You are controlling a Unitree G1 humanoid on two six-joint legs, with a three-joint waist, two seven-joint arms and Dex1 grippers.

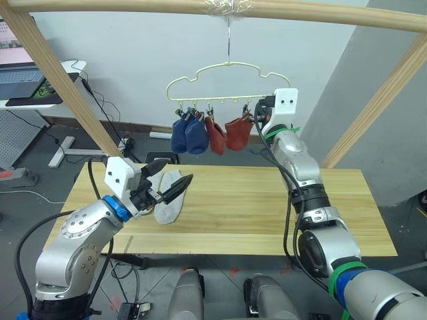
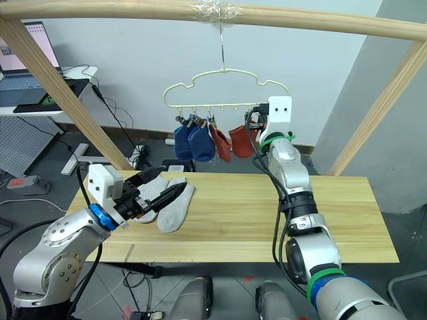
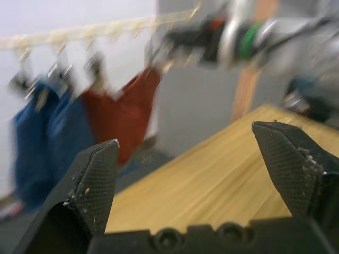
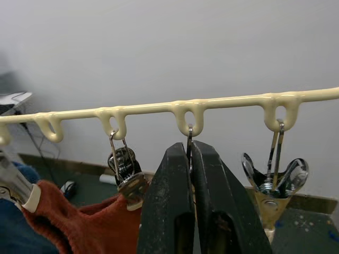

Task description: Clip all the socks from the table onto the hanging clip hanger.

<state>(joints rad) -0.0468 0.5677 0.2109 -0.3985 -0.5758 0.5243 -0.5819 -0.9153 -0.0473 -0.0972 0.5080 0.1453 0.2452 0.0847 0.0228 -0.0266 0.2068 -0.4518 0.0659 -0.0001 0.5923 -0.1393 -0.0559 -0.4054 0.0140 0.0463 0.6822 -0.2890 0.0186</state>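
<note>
The pale-yellow clip hanger (image 1: pixel 220 100) hangs from the wooden pole by its hook. Two blue socks (image 1: pixel 188 136) and two rust red socks (image 1: pixel 227 135) are clipped to it. Two light grey socks (image 1: pixel 169 204) lie side by side on the table (image 1: pixel 267 207), at its left end. My left gripper (image 1: pixel 176 173) hovers open well above the table with nothing between its fingers. My right gripper (image 4: pixel 189 149) is raised to the hanger's right part and shut on a metal clip under the bar, beside the red socks. One bare clip (image 4: pixel 274 180) hangs beyond it.
A thick wooden pole frame (image 1: pixel 60 87) stands around the table, with slanted legs at the left and right. A desk with a laptop (image 1: pixel 20 77) is at the far left, with cables on the floor behind the table.
</note>
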